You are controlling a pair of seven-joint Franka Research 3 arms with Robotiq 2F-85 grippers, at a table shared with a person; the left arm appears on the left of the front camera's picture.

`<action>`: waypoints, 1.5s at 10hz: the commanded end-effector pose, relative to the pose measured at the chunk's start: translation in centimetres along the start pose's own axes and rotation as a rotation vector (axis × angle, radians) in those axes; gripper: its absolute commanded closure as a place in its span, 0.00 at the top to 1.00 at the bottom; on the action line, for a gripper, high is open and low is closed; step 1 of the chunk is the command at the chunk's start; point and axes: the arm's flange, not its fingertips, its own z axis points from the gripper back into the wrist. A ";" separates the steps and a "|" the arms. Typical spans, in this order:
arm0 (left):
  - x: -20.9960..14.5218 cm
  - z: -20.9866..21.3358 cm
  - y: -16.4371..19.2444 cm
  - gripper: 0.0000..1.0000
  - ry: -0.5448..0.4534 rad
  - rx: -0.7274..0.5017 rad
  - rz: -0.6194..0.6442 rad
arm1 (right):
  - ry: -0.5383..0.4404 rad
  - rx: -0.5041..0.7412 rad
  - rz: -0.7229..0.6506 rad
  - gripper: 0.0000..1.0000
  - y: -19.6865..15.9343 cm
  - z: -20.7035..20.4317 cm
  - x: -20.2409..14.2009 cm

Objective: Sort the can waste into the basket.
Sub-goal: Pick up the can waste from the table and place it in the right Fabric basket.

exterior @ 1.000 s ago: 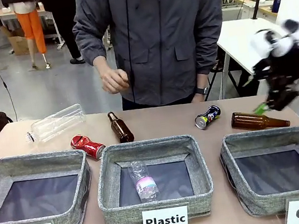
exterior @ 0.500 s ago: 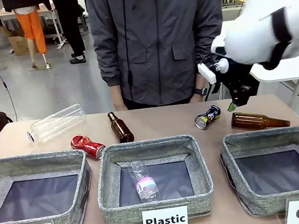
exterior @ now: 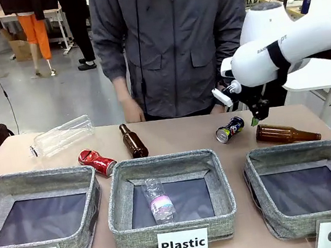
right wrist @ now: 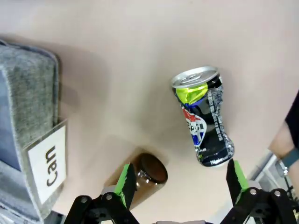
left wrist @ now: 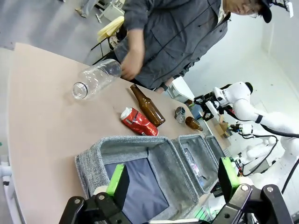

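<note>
- The table (exterior: 178,127) carries both cans in sight. Neither is sorted yet, so both appear left.
- The basket (exterior: 300,150) labelled "Can" shows bare dark lining. The picture's edge cuts off its near right corner.
- The right fingers (right wrist: 125,182) stand wide apart and empty, above the dark can (right wrist: 203,123). It is probably the next pick.
- The left fingers (left wrist: 227,176) are also apart and empty.
- The dark can lies on its side near a brown bottle (exterior: 285,133), behind the basket.
- The red can (exterior: 97,162) lies just behind the other bins.
- The dark can's print is too small to read.
</note>
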 end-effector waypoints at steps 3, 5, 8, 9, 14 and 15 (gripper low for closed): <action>0.0 -0.1 -0.1 1.00 -0.022 -0.015 -0.020 | 0.002 -0.012 0.030 1.00 0.3 1.0 0.2; 0.0 -0.1 -0.1 1.00 -0.022 -0.015 -0.020 | -0.020 -0.032 0.001 1.00 -0.9 -0.6 0.5; 0.0 -0.1 -0.1 1.00 -0.022 -0.015 -0.020 | -0.029 -0.003 0.005 1.00 -2.7 -3.7 1.7; 0.0 -0.1 -0.1 1.00 -0.022 -0.015 -0.020 | -0.031 0.000 0.000 1.00 -2.8 -4.6 2.0; 0.0 -0.1 -0.1 1.00 -0.022 -0.015 -0.020 | -0.029 0.037 0.003 0.24 -2.3 -5.4 2.3; 0.0 -0.1 -0.1 1.00 -0.022 -0.015 -0.020 | -0.026 0.044 0.000 0.00 -2.3 -5.4 2.2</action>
